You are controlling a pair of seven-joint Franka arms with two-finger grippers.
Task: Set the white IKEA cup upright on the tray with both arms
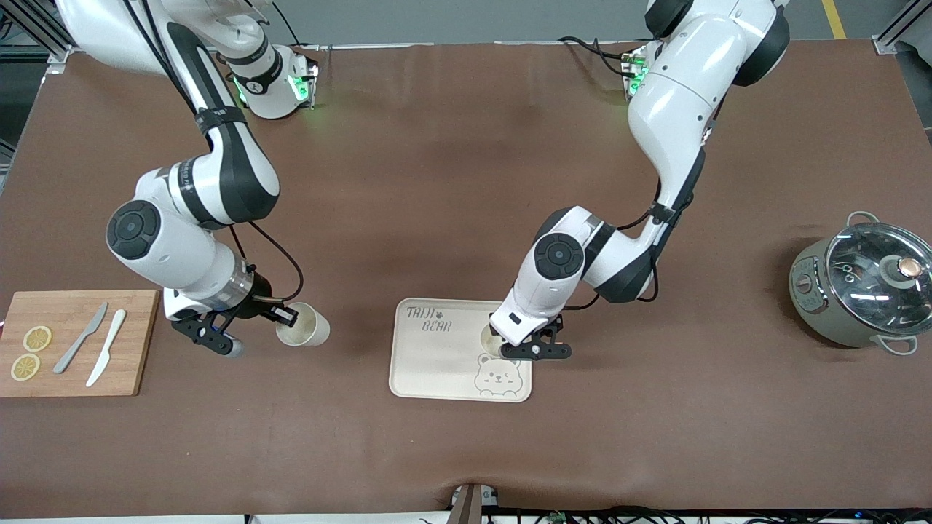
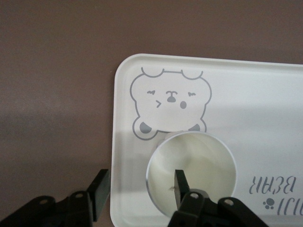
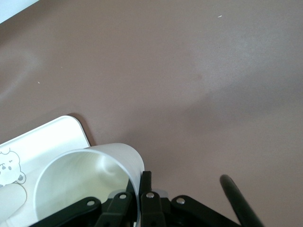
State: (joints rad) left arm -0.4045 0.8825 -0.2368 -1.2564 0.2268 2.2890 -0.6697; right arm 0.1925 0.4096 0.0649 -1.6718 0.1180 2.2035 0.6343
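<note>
1. The tray point(image 1: 437, 364) point(image 2: 265, 104) point(image 3: 57, 137) lies flat near the middle of the brown table, with its bear drawing at the corner nearest the front camera, toward the left arm's end.
2. A white cup point(image 1: 490, 340) point(image 2: 189, 161) stands upright on the tray, mouth up. It sits close to the tray's edge toward the left arm's end, just beside the bear drawing.
3. The left gripper point(image 1: 535, 351) point(image 2: 139, 187) is low over that edge of the tray. Its fingers are apart and straddle the cup's wall: one reaches inside the mouth, the other hangs outside the tray's rim. I see no squeeze on the wall.
4. The right gripper point(image 1: 287, 316) point(image 3: 142, 182) is over the table between the cutting board point(image 1: 131, 342) and the tray. Its fingers are pinched together on the rim of a second cup point(image 1: 306, 325) point(image 3: 85, 179), one inside and one outside.
5. The second cup looks tilted; I cannot tell whether it touches the table.
6. The cutting board carries two lemon slices point(image 1: 36, 338) and two knives point(image 1: 81, 337).
7. A pot point(image 1: 852, 284) with a glass lid stands at the left arm's end, well apart from the tray.
</note>
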